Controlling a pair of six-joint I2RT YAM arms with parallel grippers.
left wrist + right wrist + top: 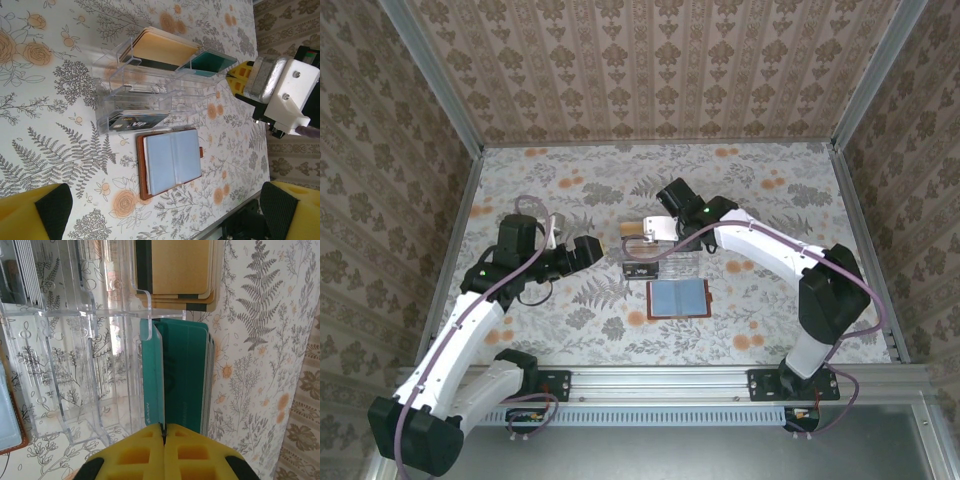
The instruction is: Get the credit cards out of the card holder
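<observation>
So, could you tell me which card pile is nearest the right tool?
The teal pile: its edge meets the shut tips of the right tool. The orange pile sits one compartment over; the black cards lie at the far end of the tray.

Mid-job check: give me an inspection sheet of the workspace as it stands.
Surface: floral-print table.
Job's things: card holder lies open beside the clear tray, no cards visible in its pockets; orange cards, teal card and black card sit in separate tray compartments.
Clutter: nothing seen.
Grippers: left gripper open, off the tray; right gripper shut, apparently pinching the teal card's edge.
Cables: cable along each arm.
Surroundings: wallpapered walls, metal frame.
</observation>
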